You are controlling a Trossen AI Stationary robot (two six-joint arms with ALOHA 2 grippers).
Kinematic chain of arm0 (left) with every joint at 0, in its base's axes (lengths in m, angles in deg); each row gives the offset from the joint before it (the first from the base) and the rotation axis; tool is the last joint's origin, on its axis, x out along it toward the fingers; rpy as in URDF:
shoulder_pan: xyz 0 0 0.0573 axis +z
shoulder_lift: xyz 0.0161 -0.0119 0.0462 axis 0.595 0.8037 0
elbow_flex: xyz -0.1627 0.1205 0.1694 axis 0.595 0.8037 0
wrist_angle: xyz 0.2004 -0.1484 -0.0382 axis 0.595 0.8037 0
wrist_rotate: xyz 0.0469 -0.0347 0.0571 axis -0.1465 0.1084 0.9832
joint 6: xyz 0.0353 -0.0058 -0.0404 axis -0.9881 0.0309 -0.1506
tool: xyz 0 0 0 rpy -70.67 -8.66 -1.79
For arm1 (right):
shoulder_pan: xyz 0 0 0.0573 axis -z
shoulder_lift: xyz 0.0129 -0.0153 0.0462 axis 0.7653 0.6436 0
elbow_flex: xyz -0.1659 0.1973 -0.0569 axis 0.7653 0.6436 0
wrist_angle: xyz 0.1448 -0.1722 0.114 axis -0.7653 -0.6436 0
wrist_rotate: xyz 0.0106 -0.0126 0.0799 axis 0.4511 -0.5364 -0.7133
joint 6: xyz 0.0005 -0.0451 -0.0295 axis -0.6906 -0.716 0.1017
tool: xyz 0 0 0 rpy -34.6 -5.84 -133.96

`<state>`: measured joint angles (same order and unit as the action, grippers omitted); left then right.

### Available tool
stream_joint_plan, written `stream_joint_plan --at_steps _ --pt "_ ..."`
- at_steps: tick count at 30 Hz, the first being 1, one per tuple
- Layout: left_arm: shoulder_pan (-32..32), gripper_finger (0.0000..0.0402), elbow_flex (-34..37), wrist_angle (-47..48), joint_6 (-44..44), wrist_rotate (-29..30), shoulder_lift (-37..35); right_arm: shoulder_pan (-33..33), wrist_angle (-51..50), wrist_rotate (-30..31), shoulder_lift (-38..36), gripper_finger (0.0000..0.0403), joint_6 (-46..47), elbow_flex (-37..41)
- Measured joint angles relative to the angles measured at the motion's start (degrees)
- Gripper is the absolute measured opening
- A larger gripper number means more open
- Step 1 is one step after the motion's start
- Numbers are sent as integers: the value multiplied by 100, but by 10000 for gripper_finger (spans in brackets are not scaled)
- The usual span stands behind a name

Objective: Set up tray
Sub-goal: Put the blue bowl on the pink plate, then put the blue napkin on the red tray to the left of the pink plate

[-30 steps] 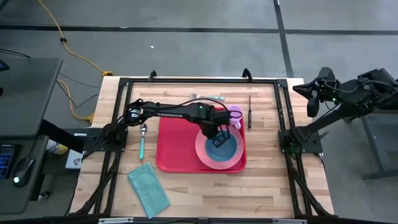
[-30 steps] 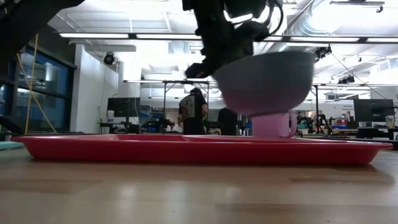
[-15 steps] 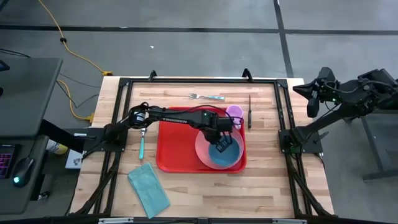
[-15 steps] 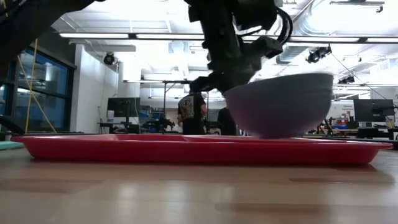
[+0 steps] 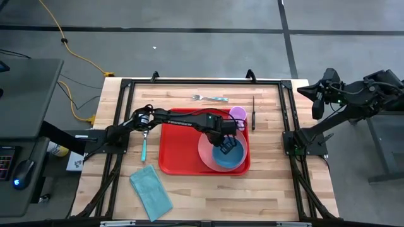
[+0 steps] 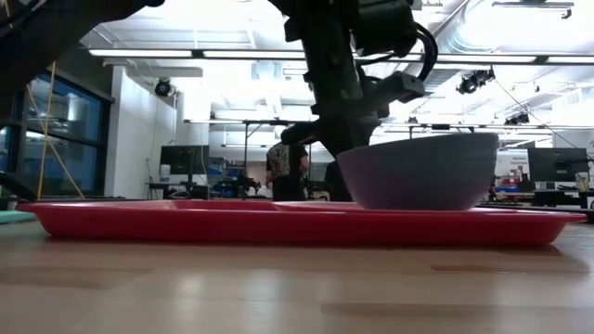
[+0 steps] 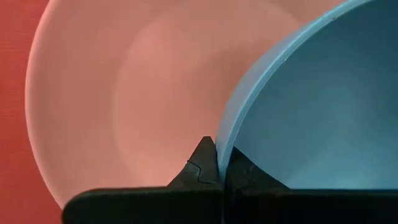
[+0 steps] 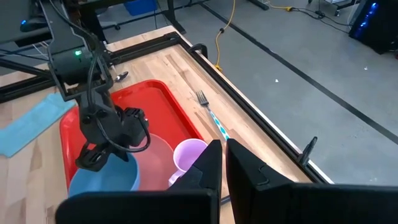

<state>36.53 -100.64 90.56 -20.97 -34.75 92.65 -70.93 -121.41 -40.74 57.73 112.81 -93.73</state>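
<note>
The red tray [image 5: 177, 148] lies in the middle of the table. A round pink plate [image 5: 204, 151] lies in its right half. A blue bowl [image 5: 231, 157] stands level over the plate, and in the low view the bowl [image 6: 418, 172] reaches down to the tray's rim [image 6: 278, 223]. My left gripper [image 7: 219, 146] is shut on the bowl's rim, coming in from the bowl's far left side [image 5: 222, 140]. My right gripper [image 8: 221, 158] hangs shut, high beyond the table's right edge, touching nothing. My left gripper pinches the blue bowl's rim [image 7: 225, 134] between its two fingers, one finger inside the bowl and one outside over the plate. The fingers point steeply down from above. The bowl stands upright and level over the pink plate, with its base hidden behind the tray's rim.
A pink cup [image 5: 238, 114] stands at the tray's far right corner. A fork [image 5: 210, 98] lies near the far edge and a knife [image 5: 254, 112] to the right of the cup. A teal-handled spoon [image 5: 144, 144] lies left of the tray, and a teal cloth [image 5: 151, 192] lies near the front left.
My left gripper has come down, and a little toward the table's right and near edges, with the bowl still in its hold. The bowl was lifted and tilted above the tray. It now stands level and low over the plate.
</note>
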Motion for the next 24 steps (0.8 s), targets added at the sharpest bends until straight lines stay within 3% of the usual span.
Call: stream_joint_plan --at_steps 5,14,24 --pt "101 24 -7 -29 4 -39 0 0 0 -83 0 0 -5 0" --pt "106 144 -9 -154 -39 -248 0 1 1 -178 0 0 -63 0" --pt "113 190 -13 -148 -136 -156 -168 2 1 -214 0 0 -148 0"
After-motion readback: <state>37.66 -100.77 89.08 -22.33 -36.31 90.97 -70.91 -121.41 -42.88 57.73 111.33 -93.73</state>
